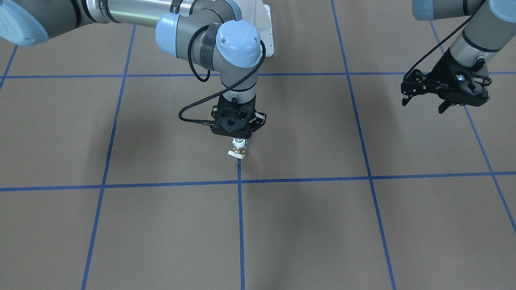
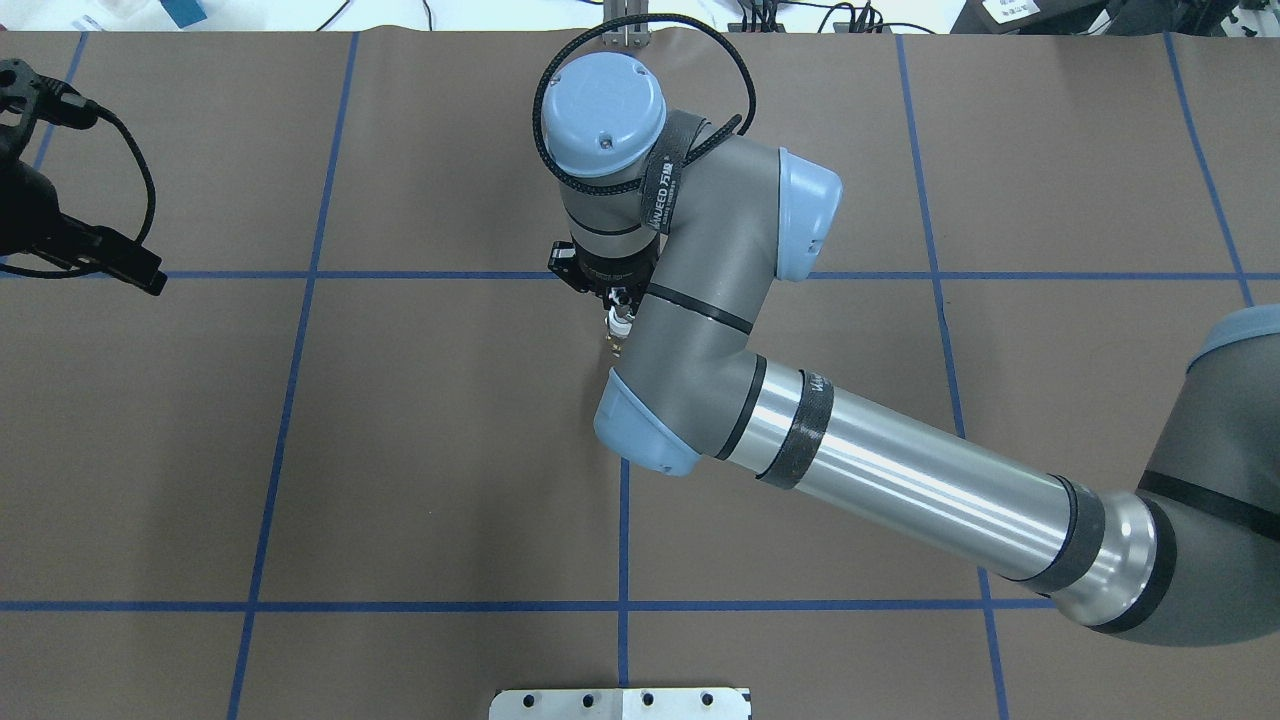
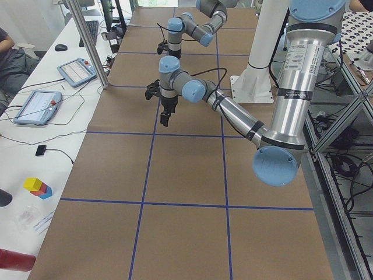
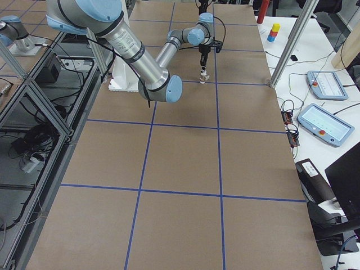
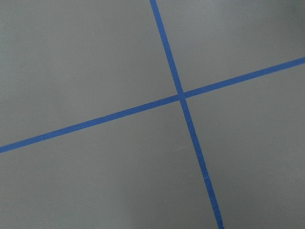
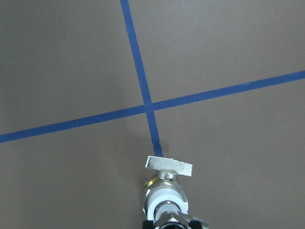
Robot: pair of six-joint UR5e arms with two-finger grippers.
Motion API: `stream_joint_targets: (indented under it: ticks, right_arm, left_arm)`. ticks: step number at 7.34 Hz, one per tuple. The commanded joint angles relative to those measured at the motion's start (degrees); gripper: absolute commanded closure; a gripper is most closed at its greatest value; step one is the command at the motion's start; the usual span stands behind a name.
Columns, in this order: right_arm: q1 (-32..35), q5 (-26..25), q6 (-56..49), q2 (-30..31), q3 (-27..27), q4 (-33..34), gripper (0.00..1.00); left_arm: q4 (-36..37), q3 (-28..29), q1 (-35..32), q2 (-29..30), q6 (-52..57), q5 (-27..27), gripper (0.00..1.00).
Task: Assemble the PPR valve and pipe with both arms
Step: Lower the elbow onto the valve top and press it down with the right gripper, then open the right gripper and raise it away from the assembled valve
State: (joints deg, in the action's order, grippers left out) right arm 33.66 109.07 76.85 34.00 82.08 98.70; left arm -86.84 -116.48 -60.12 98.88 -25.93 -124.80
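Facing the robot, the right claw [image 1: 238, 138] gripped the PPR valve [image 1: 237, 150] by its upper end, over a blue tape line [image 1: 240, 225] on the counter [image 1: 161, 233]. The left claw [image 1: 423, 106] hung well aside, jaws spread, empty. From the right wrist, its flat tab faced the counter.

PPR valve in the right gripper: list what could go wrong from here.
1. The PPR valve is pinched only at its top end by the right gripper. Most of it hangs below the jaws, so it might slip or twist if pushed.
2. The left gripper is open, holds nothing and stands far to the side, so the valve would probably have no second support during any joining push.
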Motion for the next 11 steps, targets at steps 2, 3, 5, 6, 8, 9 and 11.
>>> stream_joint_targets:
  ticks: [2,3,5,6,8,9,11]
  right_arm:
    - [0.0,-0.1,0.1,-0.1,-0.1,0.0,0.58]
    - [0.0,-0.1,0.1,-0.1,-0.3,0.0,0.43]
    - [0.0,-0.1,0.1,0.0,-0.5,0.0,0.22]
    - [0.0,0.0,0.1,-0.1,-0.3,0.0,0.14]
    - [1.3,0.5,0.1,0.7,2.7,0.0,0.0]
    - [3.5,2.7,-0.5,6.2,9.7,0.1,0.0]
    - [7.7,4.7,-7.1,21.2,25.3,0.3,0.0]
  left_arm:
    - [0.1,-0.1,0.0,0.0,-0.1,0.0,0.01]
    - [0.1,-0.1,0.0,0.0,-0.3,0.0,0.01]
    - [0.0,-0.3,0.1,0.0,-2.0,0.0,0.01]
    - [0.0,-0.5,0.1,0.0,-2.0,0.0,0.01]
    - [0.2,-1.8,-0.3,-0.3,-1.8,-0.6,0.01]
    - [0.2,-2.2,-1.2,-0.7,-1.2,-1.7,0.01]
    - [0.2,-2.5,-5.3,-2.4,4.3,-2.0,0.01]
